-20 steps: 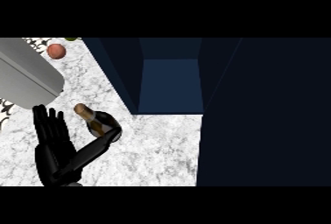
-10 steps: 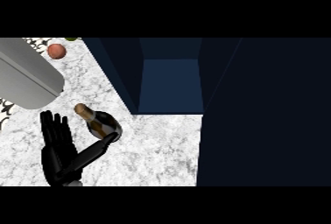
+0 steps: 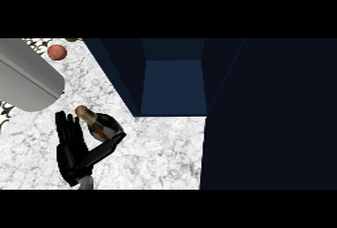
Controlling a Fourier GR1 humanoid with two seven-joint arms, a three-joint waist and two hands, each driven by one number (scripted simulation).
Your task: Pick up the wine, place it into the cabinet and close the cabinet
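Beside the open cabinet, the wine rests on the counter where it was; the left hand has slid closer, fingers straight, thumb spread below the wine, so I judge that closing the grasp comes next

The worktop is white marble, mottled all over with soft grey veining. At its left edge, a strip carries a coarser black-and-white pattern. The cabinet is a very dark navy, nearly black on its outer faces, while the inside panel shows a lighter, flatter blue. The wine bottle is glossy black with a tan-brown cap and pale tan bands on its label. The left hand is plain black throughout. A big rounded shape at the upper left is smooth light grey. A small ball beside it is reddish-brown.
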